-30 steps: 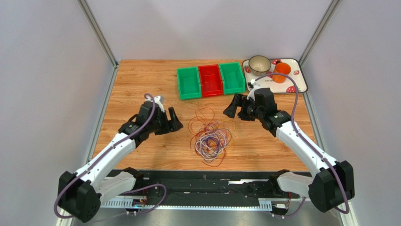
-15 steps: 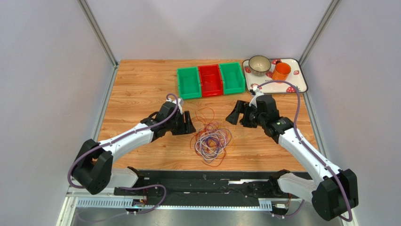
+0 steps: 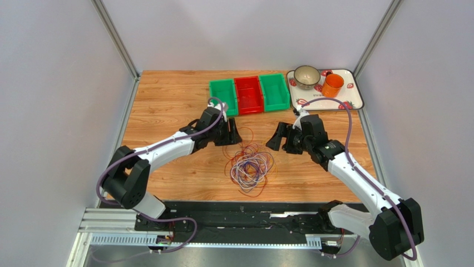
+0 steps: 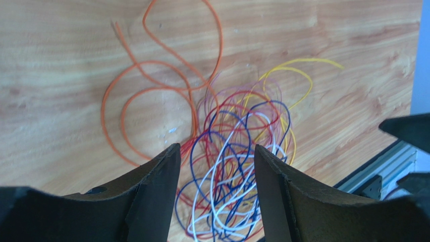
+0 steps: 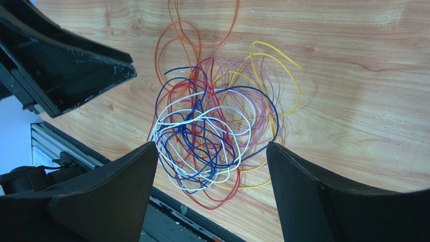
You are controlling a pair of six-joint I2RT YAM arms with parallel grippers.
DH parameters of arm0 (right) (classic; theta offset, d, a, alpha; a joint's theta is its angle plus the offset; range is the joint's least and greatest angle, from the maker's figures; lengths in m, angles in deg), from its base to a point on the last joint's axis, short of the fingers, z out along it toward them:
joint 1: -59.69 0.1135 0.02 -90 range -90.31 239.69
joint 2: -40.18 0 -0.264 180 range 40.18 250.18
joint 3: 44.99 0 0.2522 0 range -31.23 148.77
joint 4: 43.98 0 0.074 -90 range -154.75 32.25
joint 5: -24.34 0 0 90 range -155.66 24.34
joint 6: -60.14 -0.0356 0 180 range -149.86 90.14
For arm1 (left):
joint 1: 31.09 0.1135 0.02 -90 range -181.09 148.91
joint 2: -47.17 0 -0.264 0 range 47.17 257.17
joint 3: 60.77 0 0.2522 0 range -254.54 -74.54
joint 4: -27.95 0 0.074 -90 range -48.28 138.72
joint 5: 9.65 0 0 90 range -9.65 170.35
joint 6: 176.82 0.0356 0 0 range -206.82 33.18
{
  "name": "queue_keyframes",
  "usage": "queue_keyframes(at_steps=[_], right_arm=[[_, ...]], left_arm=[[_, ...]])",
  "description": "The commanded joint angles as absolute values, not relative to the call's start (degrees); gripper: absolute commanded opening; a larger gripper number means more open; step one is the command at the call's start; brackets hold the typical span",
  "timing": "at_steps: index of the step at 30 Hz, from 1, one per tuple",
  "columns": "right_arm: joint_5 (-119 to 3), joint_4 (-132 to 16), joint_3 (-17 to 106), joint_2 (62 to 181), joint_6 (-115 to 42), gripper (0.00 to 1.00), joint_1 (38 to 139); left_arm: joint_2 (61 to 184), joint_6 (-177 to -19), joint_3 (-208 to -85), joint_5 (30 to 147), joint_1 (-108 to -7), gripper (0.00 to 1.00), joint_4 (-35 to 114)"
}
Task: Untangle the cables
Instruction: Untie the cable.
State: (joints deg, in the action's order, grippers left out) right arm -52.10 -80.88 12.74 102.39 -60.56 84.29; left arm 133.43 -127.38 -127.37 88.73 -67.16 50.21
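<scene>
Clearance: cables [image 3: 250,164] sit in one tangle mid-table [image 3: 167,100], with bare wood on every side. The near table edge and rail [image 3: 239,214] run just past the tangle's near side.

Left green bin [image 3: 223,97], red bin [image 3: 248,94] and right green bin [image 3: 273,92] stand in a row behind both jaws. Left gripper [image 3: 232,135] is near the left green bin's front wall. Tray [image 3: 356,103] with bowl [image 3: 306,76] and orange cup [image 3: 332,85] is behind and outboard of the right gripper [image 3: 275,137], well apart.

The grippers face each other across the tangle's far end, apart from one another.

Views:
- **Top:** the only one with bins and tray. Wire colours blur together there.
- **Left wrist:** orange loops lie spread flat ahead and to the left of the gap, with yellow ahead to the right.
- **Right wrist:** white and blue lie on top, with red beneath. Yellow and thin purple are ahead-right and orange is farthest ahead. The left gripper's fingers [image 5: 70,75] show ahead-left.

Jaws:
- **Left:** moderately parted, gripping nothing. The red/blue/white knot lies straight through the gap.
- **Right:** spread wide, gripping nothing. The knot is centred between the fingers, slightly ahead.

Can't tell the height of either gripper over the wires.
</scene>
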Motion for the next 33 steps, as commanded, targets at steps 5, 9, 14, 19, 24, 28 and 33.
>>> queue_keyframes(at_steps=[5, 9, 14, 19, 24, 28, 33], right_arm=[[-52.6, -80.4, 12.3, 101.4, -61.1, 0.83, 84.8], [-52.7, -80.7, 12.1, 101.4, -60.9, 0.83, 84.8], [-52.8, -80.8, 12.1, 101.7, -60.6, 0.83, 84.8], [-53.3, -80.9, 12.1, 102.4, -60.3, 0.83, 84.8], [-53.6, -81.2, 12.5, 103.8, -60.2, 0.83, 84.8], [-53.4, -82.1, 14.1, 104.2, -59.9, 0.82, 84.8], [-55.2, -84.6, 17.9, 102.5, -59.1, 0.82, 84.8]], left_arm=[[141.8, -127.3, -135.4, 81.9, -69.0, 0.65, 50.0], [145.2, -128.0, -138.7, 77.9, -69.8, 0.64, 52.2], [148.7, -128.7, -141.1, 76.0, -70.3, 0.54, 51.5], [152.5, -128.3, -144.3, 76.6, -70.9, 0.18, 52.6], [151.9, -127.8, -145.4, 76.4, -71.3, 0.0, 54.6], [144.9, -125.9, -147.2, 74.6, -72.2, 0.0, 57.8], [134.3, -121.7, -154.3, 75.2, -72.4, 0.0, 63.7]])
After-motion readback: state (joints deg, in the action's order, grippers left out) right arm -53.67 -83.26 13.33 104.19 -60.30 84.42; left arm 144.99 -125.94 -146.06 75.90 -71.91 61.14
